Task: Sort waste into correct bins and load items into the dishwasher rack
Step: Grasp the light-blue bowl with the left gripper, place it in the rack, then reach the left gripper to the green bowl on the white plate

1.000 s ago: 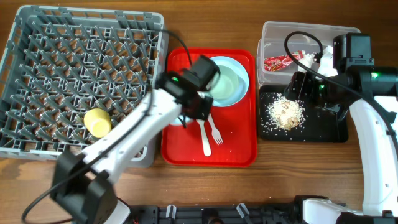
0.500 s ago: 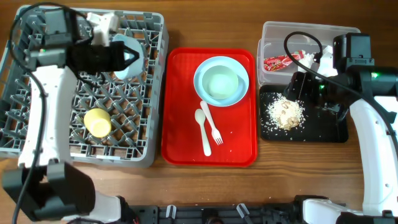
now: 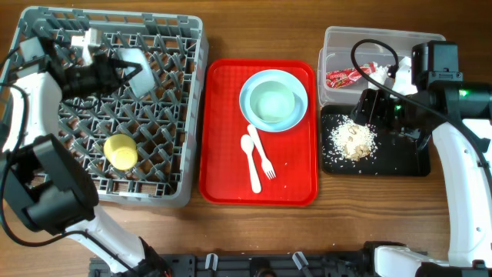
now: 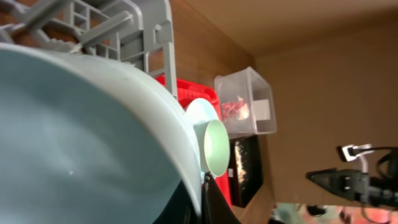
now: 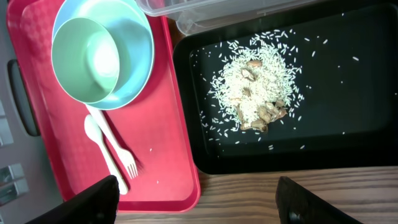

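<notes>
My left gripper [image 3: 121,71] is shut on the rim of a pale blue bowl [image 3: 135,61] and holds it tilted over the back of the grey dishwasher rack [image 3: 184,115]. The bowl [image 4: 81,137] fills the left wrist view, its rim pinched between the fingers [image 4: 202,199]. A bowl that is yellow inside [image 3: 121,150] sits in the rack. A mint bowl [image 3: 273,102] rests on the blue plate [image 3: 296,115], with the fork [image 3: 264,158] and spoon [image 3: 250,161] beside it. My right gripper [image 5: 193,199] is open and empty above the black tray [image 3: 407,158] of food scraps [image 3: 354,138].
The plate, fork and spoon lie on a red serving tray [image 3: 223,177] in the middle. The clear tub [image 3: 338,38] at the back right holds the red wrapper [image 3: 342,77] and the white napkin [image 3: 387,73]. A black cable [image 3: 377,46] loops over the tub.
My left arm swung from the red tray to the rack with the pale bowl, then shifted further left over the rack's back. The right arm has not moved.
</notes>
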Tool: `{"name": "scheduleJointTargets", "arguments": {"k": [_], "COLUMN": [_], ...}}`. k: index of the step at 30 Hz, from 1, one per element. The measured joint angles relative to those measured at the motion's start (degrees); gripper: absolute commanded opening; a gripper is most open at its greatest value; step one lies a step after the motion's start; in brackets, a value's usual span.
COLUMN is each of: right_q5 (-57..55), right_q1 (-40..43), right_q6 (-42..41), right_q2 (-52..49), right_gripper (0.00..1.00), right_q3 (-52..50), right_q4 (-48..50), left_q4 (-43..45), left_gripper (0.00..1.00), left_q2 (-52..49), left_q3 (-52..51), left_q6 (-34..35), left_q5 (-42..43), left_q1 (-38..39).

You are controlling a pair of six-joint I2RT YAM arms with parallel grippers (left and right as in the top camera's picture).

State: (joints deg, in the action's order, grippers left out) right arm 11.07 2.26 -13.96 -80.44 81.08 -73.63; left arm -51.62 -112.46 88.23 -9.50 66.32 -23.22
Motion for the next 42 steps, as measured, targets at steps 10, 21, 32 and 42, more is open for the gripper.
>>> {"name": "scheduleJointTargets", "arguments": {"k": [10, 21, 32, 42], "right_q5": [0.00, 0.00, -8.83, -16.57], "right_q1": [0.00, 0.00, 0.00, 0.00], "right_q6": [0.00, 0.61, -6.45, -12.00], "right_q2": [0.00, 0.00, 0.00, 0.00], "right_gripper": [0.81, 0.81, 0.88, 0.89], "right_q3": [0.00, 0.00, -0.07, -0.09], "right_q4": [-0.11, -0.09, -3.13, -3.80], "left_q4": [-15.74, -21.42, -7.08, 11.45], "left_gripper": [0.68, 1.00, 1.00, 0.99], "left_q2": [-0.57, 13.75, 19.89, 10.84], "left_q3": [0.04, 0.02, 0.02, 0.02], "left_q6": [-0.17, 0.76, 5.90, 7.08], "left_q5": [-8.37, -15.54, -35.93, -54.25], "left_q1": [-8.85, -6.62, 26.64, 54.66]}}
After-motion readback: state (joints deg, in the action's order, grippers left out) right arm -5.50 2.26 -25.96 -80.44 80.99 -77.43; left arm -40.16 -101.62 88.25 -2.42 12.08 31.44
